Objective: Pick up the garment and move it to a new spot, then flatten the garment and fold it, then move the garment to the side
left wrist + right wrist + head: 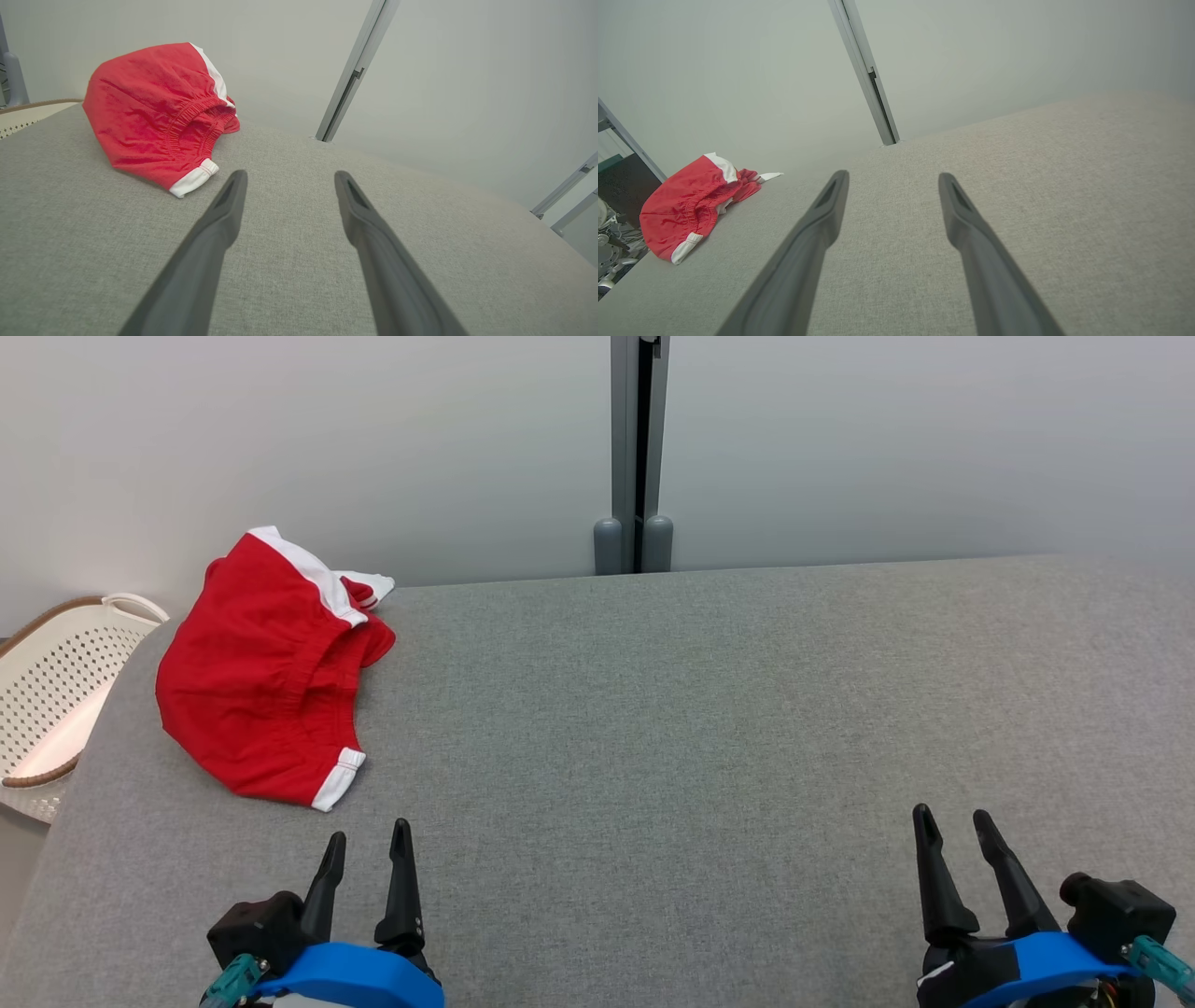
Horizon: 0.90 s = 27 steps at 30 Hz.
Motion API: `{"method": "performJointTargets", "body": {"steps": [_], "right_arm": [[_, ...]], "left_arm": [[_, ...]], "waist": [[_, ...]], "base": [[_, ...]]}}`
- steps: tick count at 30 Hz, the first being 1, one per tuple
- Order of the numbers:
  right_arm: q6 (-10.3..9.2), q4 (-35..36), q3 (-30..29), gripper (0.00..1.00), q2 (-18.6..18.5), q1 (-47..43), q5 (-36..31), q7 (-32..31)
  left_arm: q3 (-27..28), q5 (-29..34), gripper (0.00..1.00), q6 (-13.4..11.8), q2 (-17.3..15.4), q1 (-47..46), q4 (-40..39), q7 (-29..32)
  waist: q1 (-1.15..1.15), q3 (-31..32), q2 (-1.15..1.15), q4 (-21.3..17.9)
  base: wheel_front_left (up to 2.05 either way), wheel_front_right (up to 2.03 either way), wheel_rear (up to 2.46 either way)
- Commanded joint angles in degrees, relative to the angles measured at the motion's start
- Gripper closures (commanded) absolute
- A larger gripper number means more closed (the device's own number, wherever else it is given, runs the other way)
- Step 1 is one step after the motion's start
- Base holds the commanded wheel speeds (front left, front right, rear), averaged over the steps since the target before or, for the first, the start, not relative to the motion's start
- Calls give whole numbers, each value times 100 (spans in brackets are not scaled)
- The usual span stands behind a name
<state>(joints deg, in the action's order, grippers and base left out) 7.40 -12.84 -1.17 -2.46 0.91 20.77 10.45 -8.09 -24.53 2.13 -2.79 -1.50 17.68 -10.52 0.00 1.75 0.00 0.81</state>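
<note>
Red garment (pixel 261 672) — white-trimmed, crumpled — lies untouched; left gripper (pixel 369 845) and right gripper (pixel 952 831) spread, empty.

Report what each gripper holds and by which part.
Nothing is held. The left gripper and right gripper have open, empty jaws; the crumpled red fabric shorts with white trim lie apart from both.

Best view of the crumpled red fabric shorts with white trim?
Left wrist view: the red shorts sit close, elastic gathers sharp. Head view shows the shorts whole from above; right wrist view, shorts small at left.
</note>
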Motion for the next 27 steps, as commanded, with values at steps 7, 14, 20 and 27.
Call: {"method": "performJointTargets", "body": {"steps": [7, 14, 20, 27], "right_arm": [[10, -48, -15, 0, -50, -12, -434, 143], [11, -155, -44, 0, -53, 18, -706, 227], [12, -233, -48, 0, -54, 63, -929, 298], [13, -315, -50, 0, -56, 103, -1125, 355]], "left_arm": [[-46, 407, 0, 26, -16, -37, 75, -137], [-97, 675, 0, 27, -15, -55, 171, -223], [-113, 873, 0, 27, -15, -66, 281, -293], [-134, 1045, 0, 14, -15, -101, 385, -352]], "waist": [[0, 18, 0, 2], [0, 36, 0, 4], [0, 46, 0, 5], [0, 54, 0, 15]], "base": [[0, 0, 0], [0, 0, 0], [0, 0, 0], [0, 0, 0]]}}
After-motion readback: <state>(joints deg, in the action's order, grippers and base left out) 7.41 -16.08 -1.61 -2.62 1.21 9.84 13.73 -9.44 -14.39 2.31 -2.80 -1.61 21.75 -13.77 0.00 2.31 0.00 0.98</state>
